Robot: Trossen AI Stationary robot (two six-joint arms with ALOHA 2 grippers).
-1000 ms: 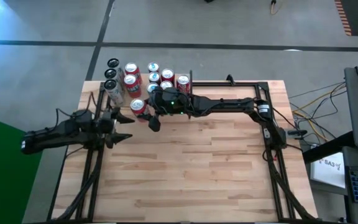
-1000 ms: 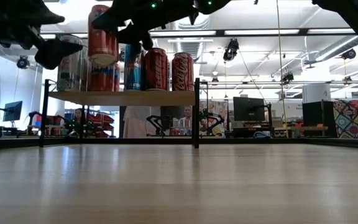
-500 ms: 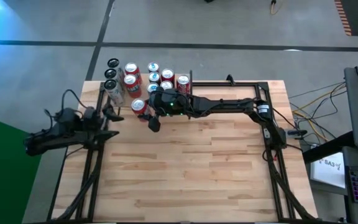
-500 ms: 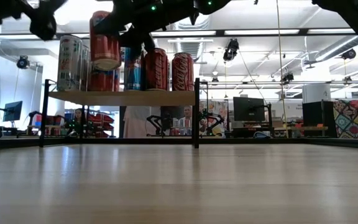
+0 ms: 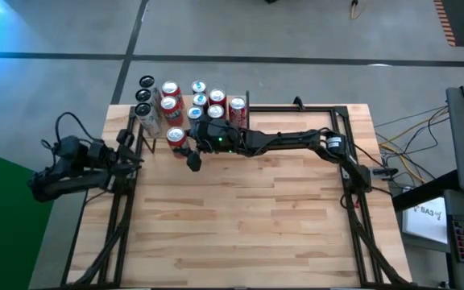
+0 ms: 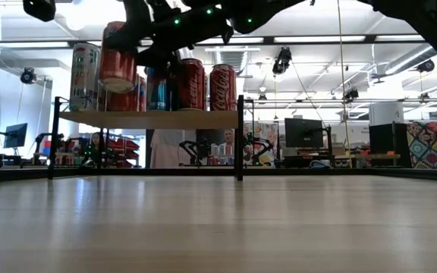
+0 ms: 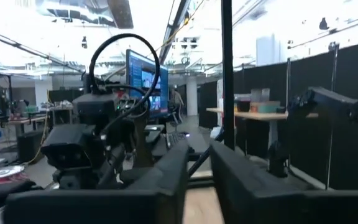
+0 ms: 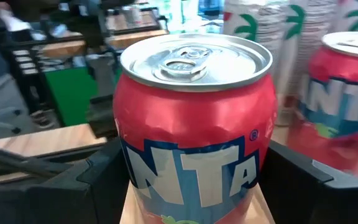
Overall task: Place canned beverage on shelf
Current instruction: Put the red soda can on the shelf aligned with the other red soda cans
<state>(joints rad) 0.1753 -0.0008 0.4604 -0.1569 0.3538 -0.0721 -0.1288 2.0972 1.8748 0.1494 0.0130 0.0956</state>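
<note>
A red canned beverage with a silver top hangs a little above the shelf, by its near left part; my right gripper is shut on it. The shelf is a light wood board on thin black uprights at the table's far left. Several other cans stand on it. My left gripper is drawn back at the table's left edge, raised, with its fingers together and nothing between them. My right gripper pinches the can's side wall between its two fingers, one on each side of the lower half. The fingers come in level from the table's right. The can is nearly upright, leaning slightly, its bottom clear of the shelf board.
Red, blue and white-green cans crowd the shelf behind and beside the held one. Black frame rails run along the table's left and right sides. The wooden tabletop lies open toward the near edge.
My left gripper has pulled back toward the table's left edge, risen and shut. My right gripper has carried the red can slightly left and down toward the shelf board; the can stays nearly upright.
</note>
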